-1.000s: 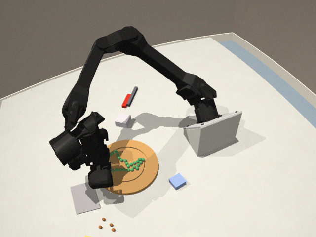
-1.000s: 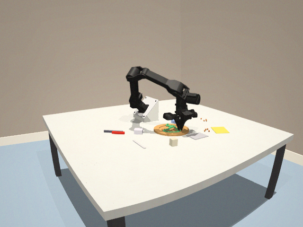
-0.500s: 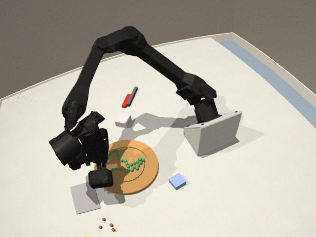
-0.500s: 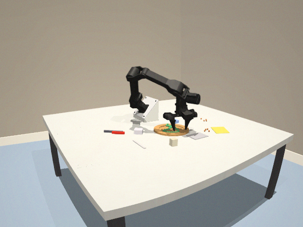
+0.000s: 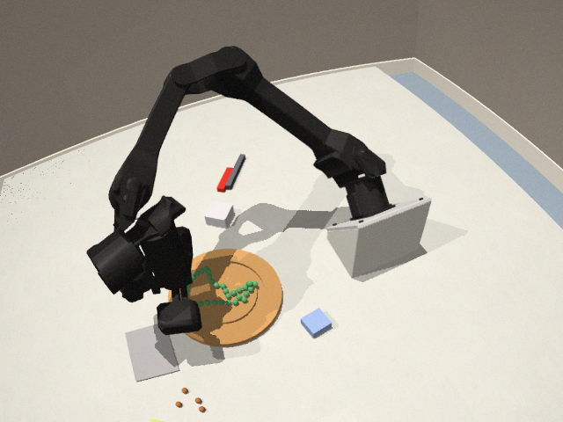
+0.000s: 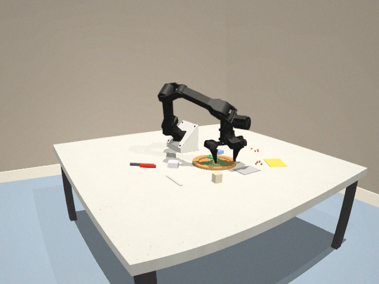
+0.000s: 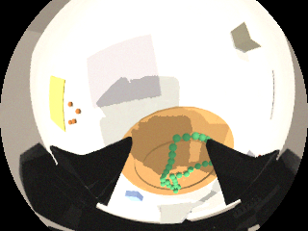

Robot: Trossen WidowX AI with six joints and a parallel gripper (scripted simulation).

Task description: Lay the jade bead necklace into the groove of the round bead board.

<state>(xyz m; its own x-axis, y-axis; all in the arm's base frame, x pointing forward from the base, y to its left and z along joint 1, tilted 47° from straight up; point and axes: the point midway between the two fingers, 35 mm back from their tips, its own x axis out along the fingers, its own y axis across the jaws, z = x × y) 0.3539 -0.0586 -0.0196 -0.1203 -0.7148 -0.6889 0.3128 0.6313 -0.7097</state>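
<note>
The jade bead necklace (image 5: 233, 293) (image 6: 210, 157) (image 7: 176, 139) lies crumpled on the round bead board (image 5: 273, 294) (image 6: 197, 164) (image 7: 218, 125). In the top view, strands run across the middle, inside the ring groove, to a bunched end near the groove's right side. In the wrist view, this bunch is at the groove's lower edge, and part of the necklace is hidden behind the right finger. My gripper (image 6: 225, 161) (image 7: 169, 140) is open wide and empty, pointing down low over the board's side away from the arm's base. Two strands show between the fingers in the wrist view.
A grey flat square (image 5: 145, 356) (image 7: 122, 67) lies beside the board. A blue block (image 5: 316, 322), white block (image 5: 219, 214) and beige cube (image 6: 217, 177) stand around it. Farther off are red (image 5: 224, 179) and dark sticks, a pale stick (image 6: 174, 180), a yellow square (image 6: 275, 162) and small orange balls (image 5: 184, 390).
</note>
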